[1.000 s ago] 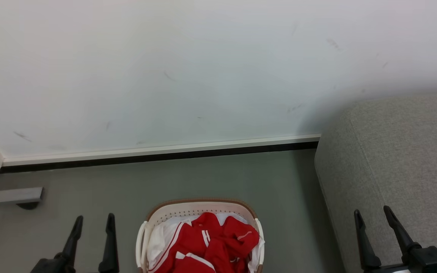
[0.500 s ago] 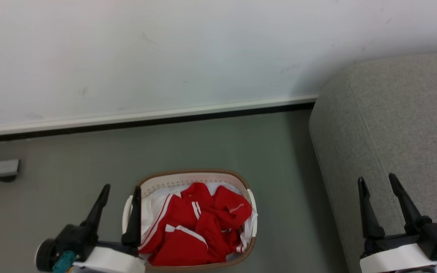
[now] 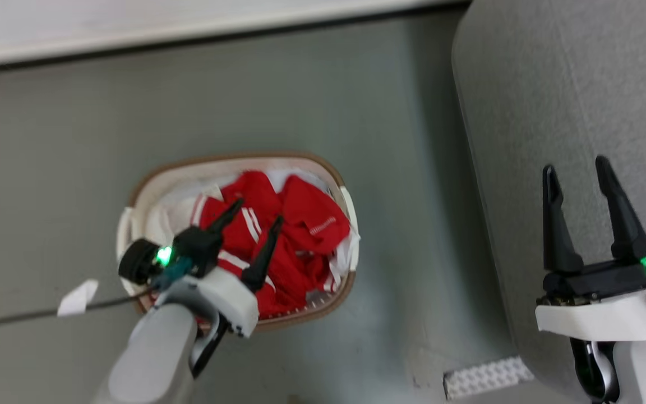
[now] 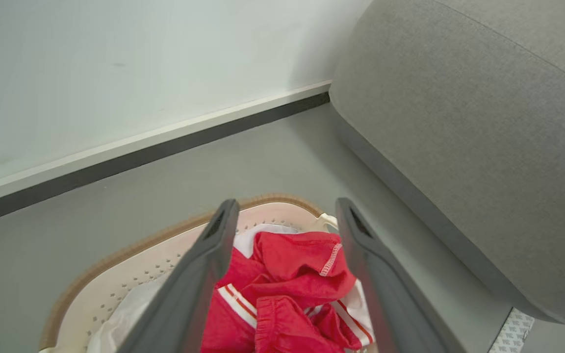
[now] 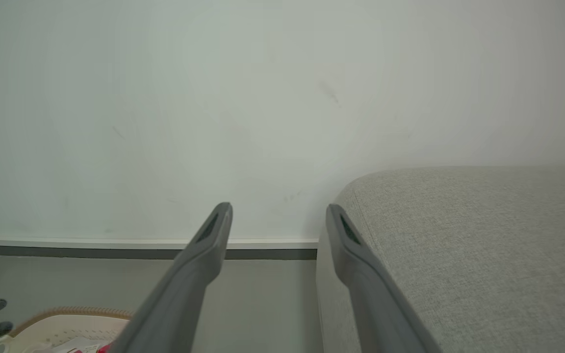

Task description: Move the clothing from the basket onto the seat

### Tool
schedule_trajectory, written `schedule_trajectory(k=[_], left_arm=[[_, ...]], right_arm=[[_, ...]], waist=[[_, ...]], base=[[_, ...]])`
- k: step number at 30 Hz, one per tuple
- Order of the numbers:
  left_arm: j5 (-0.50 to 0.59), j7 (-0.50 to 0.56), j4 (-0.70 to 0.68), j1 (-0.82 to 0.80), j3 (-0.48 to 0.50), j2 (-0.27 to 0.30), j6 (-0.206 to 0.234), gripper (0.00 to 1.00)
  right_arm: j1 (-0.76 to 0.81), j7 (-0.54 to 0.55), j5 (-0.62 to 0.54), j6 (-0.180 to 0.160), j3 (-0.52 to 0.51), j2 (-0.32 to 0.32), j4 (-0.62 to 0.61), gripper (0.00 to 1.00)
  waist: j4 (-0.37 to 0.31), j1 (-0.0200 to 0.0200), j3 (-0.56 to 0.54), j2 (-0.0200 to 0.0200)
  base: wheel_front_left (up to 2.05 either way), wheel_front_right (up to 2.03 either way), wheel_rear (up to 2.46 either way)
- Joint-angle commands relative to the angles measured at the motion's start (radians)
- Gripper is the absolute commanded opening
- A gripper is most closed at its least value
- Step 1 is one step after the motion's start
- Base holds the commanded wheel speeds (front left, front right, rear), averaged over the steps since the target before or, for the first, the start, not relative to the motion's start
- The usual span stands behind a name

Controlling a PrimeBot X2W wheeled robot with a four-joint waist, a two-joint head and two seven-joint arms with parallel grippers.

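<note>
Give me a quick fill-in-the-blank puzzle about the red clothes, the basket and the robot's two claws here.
1. The red clothing lies inside the ____.
2. The left gripper, hanging over that clothing, is ____, not shut.
3. The grey seat stands on the robot's ____ side of the clothing.
4. The right gripper holds ____.
Missing words: basket; open; right; nothing.

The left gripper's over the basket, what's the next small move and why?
Probably lower the left gripper straight into the clothing: its jaws stand open over the red heap in the basket, holding nothing yet.
</note>
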Motion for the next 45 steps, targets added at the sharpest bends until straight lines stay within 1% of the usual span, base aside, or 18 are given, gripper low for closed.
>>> schedule_trajectory(k=[1,6,9,11,16,22,27,28,30,31,32,38,43,45], left_arm=[[-0.014,0.011,0.034,-0.043,-0.014,0.010,0.002,1.00],[-0.057,0.042,0.170,-0.165,-0.057,-0.001,0.002,1.00],[-0.071,0.092,0.250,-0.208,-0.089,-0.005,0.002,1.00],[-0.085,0.119,0.290,-0.236,-0.105,-0.001,0.002,1.00],[-0.092,0.155,0.384,-0.278,-0.107,0.021,0.007,1.00],[-0.091,0.127,0.455,-0.316,-0.114,0.030,0.007,1.00],[-0.078,0.089,0.500,-0.352,-0.134,0.015,0.008,1.00],[-0.078,0.086,0.510,-0.359,-0.135,0.011,0.009,0.96],[-0.081,0.078,0.531,-0.376,-0.138,0.002,0.011,0.47],[-0.082,0.073,0.540,-0.384,-0.139,-0.001,0.011,0.16],[-0.081,0.073,0.551,-0.390,-0.141,-0.004,0.012,0.00],[-0.089,0.032,0.591,-0.418,-0.156,-0.020,0.007,0.00],[-0.124,0.004,0.576,-0.401,-0.135,-0.035,0.005,0.00],[-0.146,-0.003,0.552,-0.374,-0.119,-0.039,0.004,0.00]], right_arm=[[-0.022,-0.001,0.006,-0.002,0.005,0.000,-0.017,1.00],[-0.049,-0.001,0.019,-0.002,-0.002,0.000,-0.059,1.00],[-0.055,-0.001,0.021,-0.002,-0.009,-0.001,-0.076,1.00],[-0.058,-0.001,0.024,-0.002,-0.014,-0.001,-0.081,1.00],[-0.070,-0.001,0.029,-0.002,-0.014,-0.001,-0.094,1.00],[-0.075,-0.001,0.030,-0.002,-0.009,0.000,-0.104,1.00],[-0.074,-0.001,0.022,-0.002,-0.010,-0.001,-0.108,1.00],[-0.073,-0.001,0.019,-0.002,-0.010,-0.001,-0.109,1.00],[-0.072,-0.001,0.015,-0.002,-0.011,-0.001,-0.112,1.00],[-0.070,-0.001,0.012,-0.002,-0.011,0.000,-0.113,1.00],[-0.068,-0.001,0.008,-0.002,-0.011,-0.001,-0.113,1.00],[-0.064,-0.001,-0.005,-0.002,-0.011,-0.001,-0.107,1.00],[-0.070,-0.001,-0.001,-0.002,-0.004,-0.001,-0.093,1.00],[-0.074,-0.001,0.004,-0.002,-0.001,-0.001,-0.083,1.00]], waist=[[-0.056,-0.0003,0.131,0.0000],[-0.075,-0.0003,0.223,0.0000],[-0.080,-0.0003,0.260,0.0000],[-0.081,-0.0003,0.276,0.0000],[-0.085,-0.0003,0.306,0.0000],[-0.098,-0.0003,0.332,0.0000],[-0.108,-0.0003,0.345,0.0000],[-0.109,-0.0003,0.347,0.0000],[-0.111,-0.0003,0.352,0.0000],[-0.111,-0.0003,0.354,0.0000],[-0.111,-0.0003,0.355,0.0000],[-0.099,-0.0003,0.351,0.0000],[-0.082,-0.0003,0.310,0.0000],[-0.075,-0.0003,0.276,0.0000]], base=[[0.00,0.00,0.00],[0.00,0.00,0.00],[0.00,0.00,0.00],[0.00,0.00,0.00],[0.00,0.00,0.00],[0.00,0.00,0.00],[0.00,0.00,0.00],[0.00,0.00,0.00],[0.00,0.00,0.00],[0.00,0.00,0.00],[0.00,0.00,0.00],[0.00,0.00,0.00],[0.00,0.00,0.00],[0.00,0.00,0.00]])
